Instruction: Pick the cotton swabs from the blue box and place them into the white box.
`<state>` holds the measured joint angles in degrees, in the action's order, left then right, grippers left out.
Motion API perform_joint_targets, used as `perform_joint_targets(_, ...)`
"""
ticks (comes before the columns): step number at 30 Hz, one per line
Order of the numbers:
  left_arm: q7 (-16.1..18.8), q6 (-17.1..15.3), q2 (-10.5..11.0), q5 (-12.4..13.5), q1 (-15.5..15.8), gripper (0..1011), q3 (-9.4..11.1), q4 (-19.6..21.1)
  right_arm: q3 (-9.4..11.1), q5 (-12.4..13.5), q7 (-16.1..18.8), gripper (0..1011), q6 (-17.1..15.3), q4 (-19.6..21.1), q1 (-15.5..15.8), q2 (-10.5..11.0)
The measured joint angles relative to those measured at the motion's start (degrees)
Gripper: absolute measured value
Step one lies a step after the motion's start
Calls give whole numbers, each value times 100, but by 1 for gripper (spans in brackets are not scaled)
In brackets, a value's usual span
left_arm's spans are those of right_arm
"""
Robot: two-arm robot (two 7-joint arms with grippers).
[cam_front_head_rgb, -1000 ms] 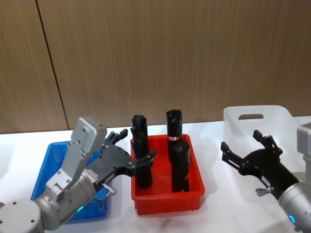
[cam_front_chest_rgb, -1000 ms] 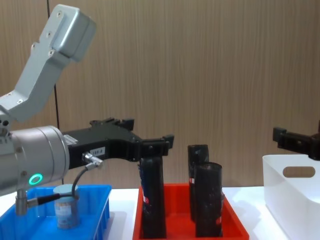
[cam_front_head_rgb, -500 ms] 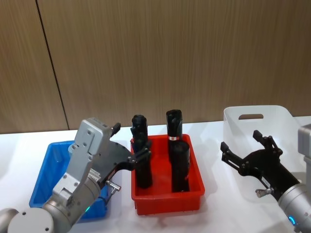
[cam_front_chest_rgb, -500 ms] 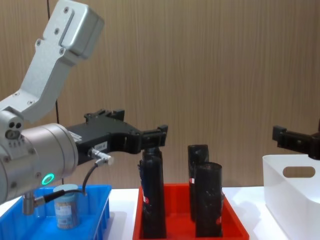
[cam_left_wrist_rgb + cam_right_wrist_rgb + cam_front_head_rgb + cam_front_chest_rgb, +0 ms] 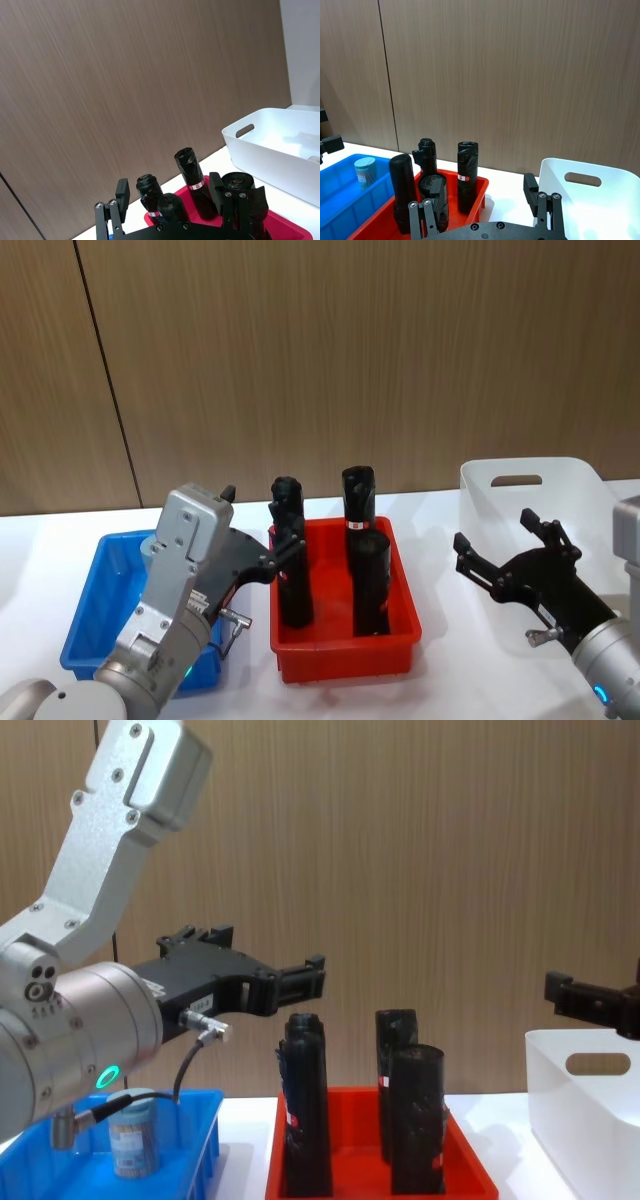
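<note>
The white box sits at 3 o'clock of the red tray; its contents cannot be told. The blue box sits at 9 o'clock. The left gripper, jaws spread and empty, hovers over the blue box's 3 o'clock rim. The right gripper, jaws spread and empty, hovers at the white box's 9 o'clock side. One swab tub stands ungripped in the blue box. Judgement: pick and transfer both remain.

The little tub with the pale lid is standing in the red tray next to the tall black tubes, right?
Not quite. The little tub is standing in the blue box, not in the red tray. The chest view shows it upright inside the blue box, which sits beside the red tray. The tall black tubes are what stand in the red tray.
</note>
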<state>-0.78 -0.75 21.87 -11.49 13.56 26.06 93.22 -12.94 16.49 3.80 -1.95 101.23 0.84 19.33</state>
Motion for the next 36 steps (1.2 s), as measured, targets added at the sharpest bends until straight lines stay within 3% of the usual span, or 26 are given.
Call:
perform_joint_targets(26,18,1,2,2,3,1004,-4,1,4,-3,8,1002,-12,-8,-7,-5)
perform_joint_targets(36,14,-4,2,0,3,1004,-4,-4,8,35,139,1002,-199,-85,-87,-43)
